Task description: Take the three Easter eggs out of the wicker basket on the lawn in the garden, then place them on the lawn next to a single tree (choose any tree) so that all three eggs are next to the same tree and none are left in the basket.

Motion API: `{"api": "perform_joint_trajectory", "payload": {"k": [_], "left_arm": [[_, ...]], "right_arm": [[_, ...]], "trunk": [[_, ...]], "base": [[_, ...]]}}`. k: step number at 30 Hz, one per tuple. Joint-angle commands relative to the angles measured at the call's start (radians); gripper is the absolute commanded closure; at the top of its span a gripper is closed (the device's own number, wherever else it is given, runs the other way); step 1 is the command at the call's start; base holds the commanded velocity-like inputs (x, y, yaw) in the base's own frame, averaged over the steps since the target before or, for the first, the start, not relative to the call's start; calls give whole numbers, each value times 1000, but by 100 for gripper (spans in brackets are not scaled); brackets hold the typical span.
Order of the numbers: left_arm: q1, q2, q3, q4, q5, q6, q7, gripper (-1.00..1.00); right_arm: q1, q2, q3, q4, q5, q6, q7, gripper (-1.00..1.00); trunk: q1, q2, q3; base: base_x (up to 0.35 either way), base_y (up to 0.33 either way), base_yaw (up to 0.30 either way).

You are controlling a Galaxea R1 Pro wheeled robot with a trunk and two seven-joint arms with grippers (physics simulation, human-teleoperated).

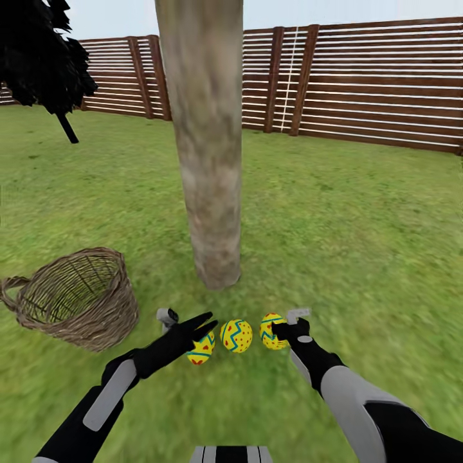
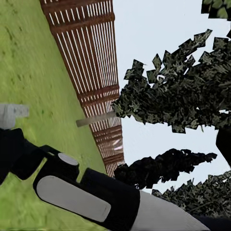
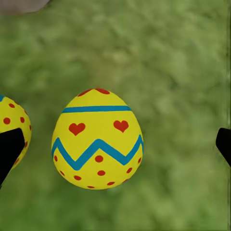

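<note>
Three yellow Easter eggs with blue zigzags lie in a row on the lawn [image 1: 360,212] just in front of the tree [image 1: 209,161]: left egg [image 1: 201,350], middle egg [image 1: 236,335], right egg [image 1: 271,330]. My left gripper [image 1: 204,326] hovers over the left egg with its fingers spread and nothing between them. My right gripper [image 1: 281,331] is at the right egg. In the right wrist view it [image 3: 116,147] is wide open around an egg [image 3: 97,139] resting on grass, without touching it. The wicker basket [image 1: 77,299] lies tilted to the left, its visible inside bare.
A brown slatted fence [image 1: 373,83] closes the back of the garden. A black-leaved tree [image 1: 45,58] stands at the far left. The left wrist view looks across my right forearm [image 2: 72,197] to the fence [image 2: 91,62] and dark foliage [image 2: 183,91].
</note>
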Motion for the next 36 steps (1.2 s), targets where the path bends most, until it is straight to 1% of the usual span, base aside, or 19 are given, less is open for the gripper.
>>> {"api": "perform_joint_trajectory", "payload": {"k": [1,3,5,6,7,9,11,12,13,16,20,21,23,25,28,31,34,35,36], "left_arm": [[-1,3,-1,-1,3,7,15,-100],[-1,3,0,0,-8,7,22,-100],[-1,4,1,3,-32,7,27,-100],[-1,4,1,5,-54,7,32,-100],[-1,5,1,6,-67,7,37,-100],[-1,10,0,6,-82,7,48,-100],[-1,34,-2,8,-88,6,58,-100],[-1,53,-5,9,-90,6,64,-100],[-1,61,-6,9,-90,6,67,-100],[-1,73,-7,9,-92,5,71,-100],[4,95,-8,10,-93,5,73,-100],[8,98,-9,15,-99,5,74,-100],[11,98,-10,29,-115,5,74,-100],[19,98,-10,76,-170,1,74,-100],[21,97,-10,122,-212,-4,73,-100],[22,97,-10,177,-231,-8,73,-100],[22,98,-10,229,-237,-8,73,-100],[22,100,-10,249,-237,-9,73,-100],[22,110,-9,281,-238,-10,72,-100]], "right_arm": [[-1,0,-8,-3,11,-3,-2,-100],[-1,0,-8,-5,12,-2,-2,-100],[-1,-1,-9,-6,11,-1,-2,-100],[-1,-1,-9,-6,10,0,-1,-100],[-1,-1,-10,-4,9,0,-1,-100],[-1,-1,-10,0,8,0,1,-100],[1,-1,-11,6,6,1,3,-100],[2,-1,-11,13,5,1,8,-100],[2,-1,-11,21,4,1,14,-100],[2,-2,-11,55,4,2,27,-100],[3,-16,-10,153,5,2,32,-100],[3,-23,-10,196,5,1,33,-100],[3,-27,-9,219,5,1,33,-100],[4,-33,-9,238,5,1,33,-100],[12,-36,-9,244,5,1,33,-100],[36,-33,-9,246,6,1,33,-100],[50,-34,-9,246,6,1,33,-100],[53,-35,-9,247,6,1,33,-100],[58,-38,-9,247,6,1,33,-100]], "trunk": [[-1,0,3],[-1,0,11],[-2,1,19],[-3,1,23],[-3,1,26],[-4,2,34],[-5,2,42],[-6,3,46],[-6,3,50],[-7,4,61],[-9,4,77],[-10,5,81],[-15,15,87],[-23,29,94],[-34,50,103],[-46,71,112],[-57,92,122],[-61,99,125],[-65,106,128]], "base": [[0,0,0],[0,0,0],[0,0,0],[0,0,0],[0,0,0],[0,0,0],[0,0,0],[0,0,0],[0,0,0],[0,0,0],[0,0,0],[0,0,0],[0,0,0],[0,0,0],[0,0,0],[0,0,0],[0,0,0],[0,0,0],[0,0,0]]}}
